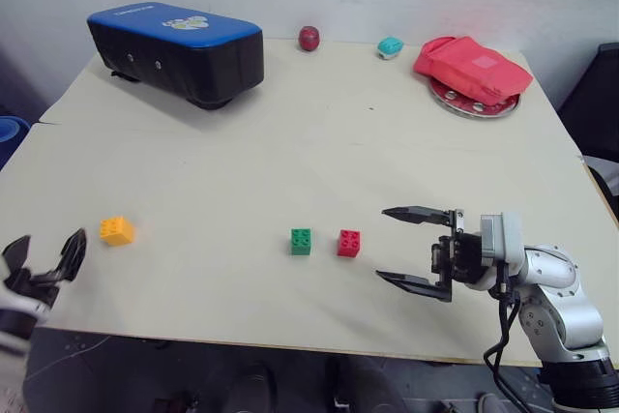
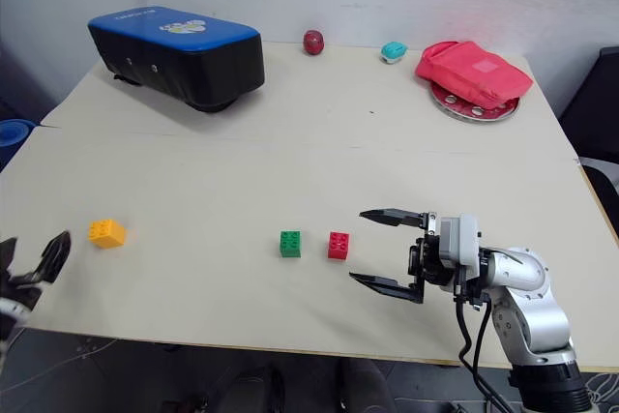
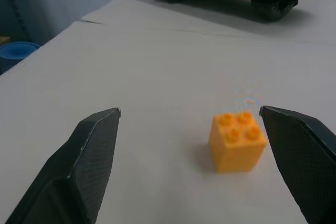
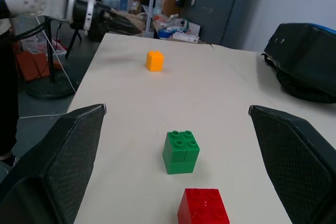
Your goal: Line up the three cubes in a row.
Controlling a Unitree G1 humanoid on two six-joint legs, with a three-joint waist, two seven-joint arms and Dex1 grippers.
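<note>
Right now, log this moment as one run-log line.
left gripper: open, empty, beside orange-yellow studded plastic brick | right gripper: open, empty, facing red studded brick | green studded brick: next to red | row: orange-yellow apart

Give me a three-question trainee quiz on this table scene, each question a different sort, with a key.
1. True or false: the green cube touches the red cube.
2. Which cube lies nearest the left pincer? A red, B green, C orange-yellow.
3. Fill in: both the left pincer and the right pincer are ____.

Key: 1 false, a gap shows between them. 2 C, the orange-yellow cube. 3 open.
</note>
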